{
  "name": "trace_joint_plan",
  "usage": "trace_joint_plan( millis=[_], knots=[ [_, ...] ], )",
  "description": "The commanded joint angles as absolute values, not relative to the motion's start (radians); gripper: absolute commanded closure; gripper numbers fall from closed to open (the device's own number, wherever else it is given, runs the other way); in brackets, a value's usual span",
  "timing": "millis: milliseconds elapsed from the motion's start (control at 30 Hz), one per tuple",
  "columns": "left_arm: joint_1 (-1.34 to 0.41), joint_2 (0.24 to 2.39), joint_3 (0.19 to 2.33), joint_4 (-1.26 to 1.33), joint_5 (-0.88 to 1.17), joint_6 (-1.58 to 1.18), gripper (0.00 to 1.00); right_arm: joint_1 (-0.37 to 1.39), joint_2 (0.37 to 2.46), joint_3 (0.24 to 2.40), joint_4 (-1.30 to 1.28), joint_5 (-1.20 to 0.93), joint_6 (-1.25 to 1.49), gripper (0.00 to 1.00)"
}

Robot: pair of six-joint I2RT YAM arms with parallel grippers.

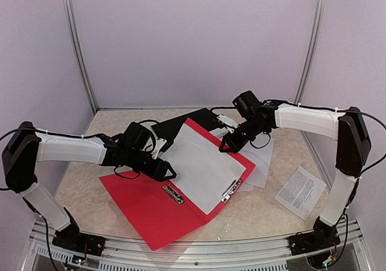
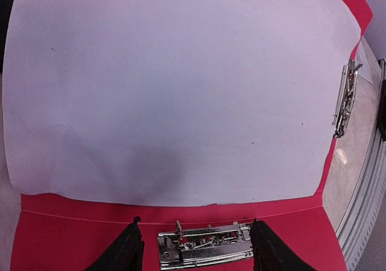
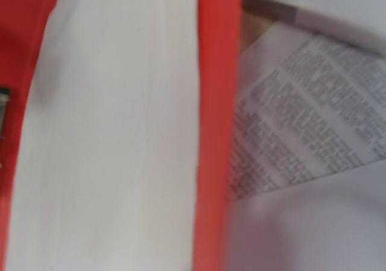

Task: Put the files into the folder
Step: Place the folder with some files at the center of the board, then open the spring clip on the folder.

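Tabletop (image 1: 259, 213) marble-patterned, walls (image 1: 193, 41) pale; left tool (image 1: 170, 172) apart, right tool (image 1: 224, 145) together by folder (image 1: 139, 204).

I can't read a single word from here. The small sheet (image 1: 300, 192) at the right carries dense black print, too fine to make out (just grey blocks in the top view). My right wrist camera shows a printed page (image 3: 301, 120) beside the red folder (image 3: 214, 126), its lines blurred beyond reading.

A flat black board (image 1: 175, 126) lies on the marbled table (image 1: 265, 206)
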State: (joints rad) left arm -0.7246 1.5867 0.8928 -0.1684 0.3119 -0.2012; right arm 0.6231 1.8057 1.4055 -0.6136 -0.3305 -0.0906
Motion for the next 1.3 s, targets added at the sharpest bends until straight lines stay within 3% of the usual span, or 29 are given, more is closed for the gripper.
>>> trace_joint_plan(
  millis=[0, 167, 267, 367, 533, 800, 1267],
  knots=[
    [-0.744, 1.614, 0.911, -0.235, 0.288, -0.191, 0.47, 0.611, 1.802, 1.452, -0.616, -0.274, -0.097, 0.84],
    [-0.744, 1.64, 0.911, -0.23, 0.224, -0.201, 0.54, 0.611, 1.754, 1.455, -0.581, -0.225, -0.08, 0.51],
    [-0.745, 1.655, 0.917, -0.237, 0.235, -0.192, 0.58, 0.612, 1.714, 1.45, -0.556, -0.197, -0.067, 0.42],
    [-0.749, 1.655, 0.914, -0.243, 0.252, -0.187, 0.6, 0.62, 1.674, 1.437, -0.528, -0.192, -0.053, 0.39],
    [-0.759, 1.65, 0.914, -0.245, 0.268, -0.183, 0.64, 0.676, 1.641, 1.389, -0.46, -0.213, -0.035, 0.38],
    [-0.762, 1.677, 0.923, -0.243, 0.238, -0.176, 0.69, 0.758, 1.659, 1.218, -0.288, -0.289, 0.125, 0.45],
    [-0.765, 1.621, 0.725, -0.033, 0.223, -0.216, 0.7, 0.982, 1.773, 1.064, 0.033, -0.343, 0.317, 0.51]
  ],
)
